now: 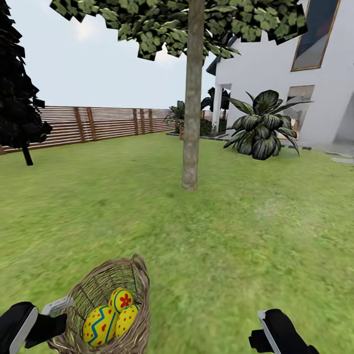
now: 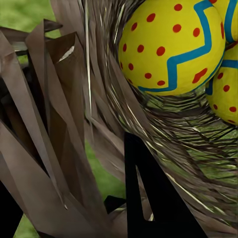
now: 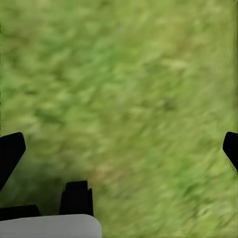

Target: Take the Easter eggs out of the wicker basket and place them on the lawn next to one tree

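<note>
The wicker basket (image 1: 110,295) is at the bottom left of the head view, tilted, with three Easter eggs inside: a zigzag one (image 1: 100,325), a flower one (image 1: 121,299) and a dotted one (image 1: 127,319). My left gripper (image 1: 61,312) is at the basket's left wall. In the left wrist view its black fingers (image 2: 148,198) straddle the woven wall (image 2: 59,124), shut on it, with an egg (image 2: 173,47) close behind. My right gripper (image 1: 265,334) hangs open over bare lawn (image 3: 119,89), holding nothing. The tree (image 1: 191,123) stands straight ahead on the lawn (image 1: 255,236).
A dark cypress (image 1: 19,98) stands at the left before a brown slatted fence (image 1: 98,123). A broad-leaved plant (image 1: 263,125) and the white house (image 1: 275,64) are at the right, with a grey stepping stone (image 1: 341,160) at the far right edge. Grass lies between me and the trunk.
</note>
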{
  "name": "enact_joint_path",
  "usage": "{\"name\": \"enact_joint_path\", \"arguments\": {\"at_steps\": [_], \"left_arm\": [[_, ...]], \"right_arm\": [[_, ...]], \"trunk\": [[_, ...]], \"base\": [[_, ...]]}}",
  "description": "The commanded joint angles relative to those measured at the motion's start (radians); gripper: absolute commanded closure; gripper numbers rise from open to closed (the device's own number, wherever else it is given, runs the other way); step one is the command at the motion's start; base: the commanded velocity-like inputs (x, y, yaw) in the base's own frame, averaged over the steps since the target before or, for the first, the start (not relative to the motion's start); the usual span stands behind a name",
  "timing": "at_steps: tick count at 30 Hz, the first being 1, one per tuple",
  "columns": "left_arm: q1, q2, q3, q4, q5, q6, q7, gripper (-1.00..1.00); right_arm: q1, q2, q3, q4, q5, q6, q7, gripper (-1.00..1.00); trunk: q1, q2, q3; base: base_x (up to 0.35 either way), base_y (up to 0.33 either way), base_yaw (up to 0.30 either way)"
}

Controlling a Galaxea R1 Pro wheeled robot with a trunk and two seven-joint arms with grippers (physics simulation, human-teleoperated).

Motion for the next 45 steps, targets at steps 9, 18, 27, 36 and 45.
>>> {"name": "enact_joint_path", "arguments": {"at_steps": [9,18,27,36,45], "left_arm": [[-0.001,-0.014,0.001,0.000,-0.005,0.004,-0.009,1.00],[-0.001,-0.017,0.001,0.000,-0.005,0.005,-0.009,1.00],[-0.001,-0.024,0.001,0.000,-0.007,0.005,-0.009,1.00],[-0.001,-0.030,-0.002,0.011,-0.008,0.004,-0.009,1.00],[-0.001,-0.034,-0.002,0.016,-0.010,0.004,-0.009,1.00]], "right_arm": [[-0.001,-0.001,-0.001,-0.002,0.005,0.005,0.002,-1.00],[-0.001,-0.001,0.001,-0.002,0.006,0.005,0.002,-1.00],[-0.001,-0.003,-0.003,-0.003,0.005,0.007,0.003,-1.00],[-0.001,-0.002,-0.002,-0.003,0.005,0.006,0.002,-1.00],[-0.001,-0.002,-0.001,-0.002,0.005,0.006,0.003,-1.00]], "trunk": [[0.000,0.000,-0.008],[0.000,0.000,-0.014],[0.000,0.000,-0.014],[0.000,0.000,-0.014],[0.000,0.000,-0.014]], "base": [[0.337,0.000,-0.114],[0.337,0.000,-0.111],[0.337,0.000,0.000],[0.337,0.000,0.000],[0.337,0.000,-0.142]]}}
